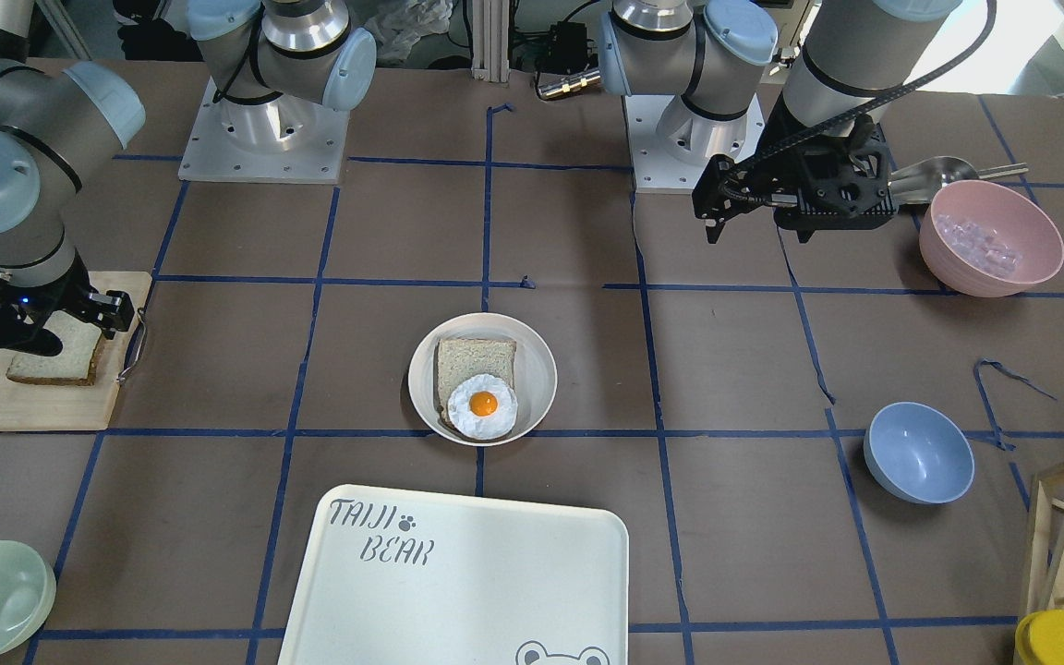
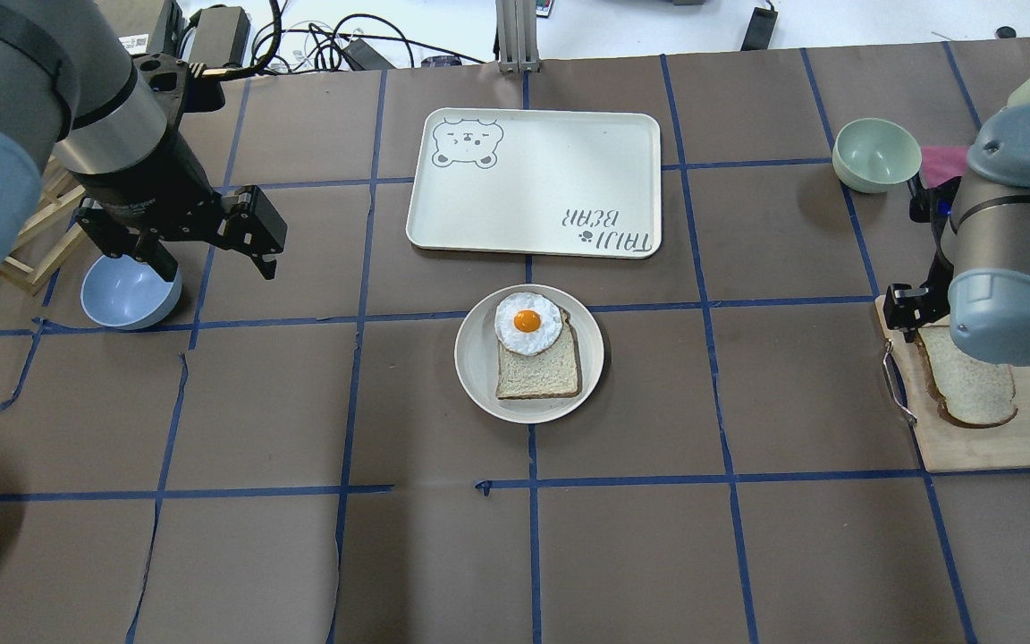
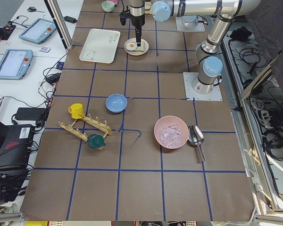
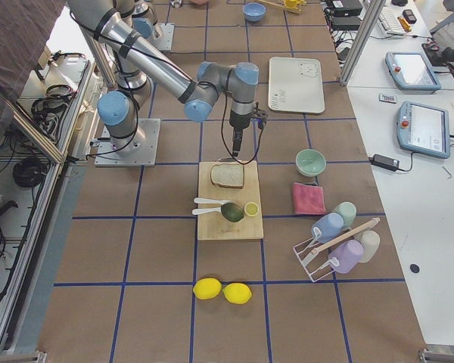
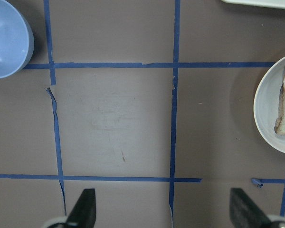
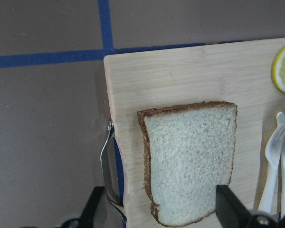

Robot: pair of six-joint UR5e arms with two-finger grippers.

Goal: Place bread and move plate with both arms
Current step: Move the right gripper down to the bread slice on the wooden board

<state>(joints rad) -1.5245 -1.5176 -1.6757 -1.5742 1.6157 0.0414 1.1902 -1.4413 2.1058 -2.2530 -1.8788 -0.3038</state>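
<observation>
Front view: the right gripper [image 1: 38,323] hangs over the bread [image 1: 56,365], which lies flat on the board [image 1: 24,406] at the table's end, so I'd say it's lining up a pick. The plate [image 1: 541,369] sits mid-table, well apart, with egg toast [image 1: 477,369] on it; my guess is the bread goes on top. The left gripper [image 1: 761,226] waits near the pink bowl [image 1: 994,268], out of the way.

Overhead: the left one hovers beside the blue bowl [image 2: 122,300], holding nothing.

Left wrist cam: fingers [image 5: 83,211] spread wide over bare table, plate edge at the side.

Right wrist cam: jaws parted above the bread's near end, no pinch yet.
</observation>
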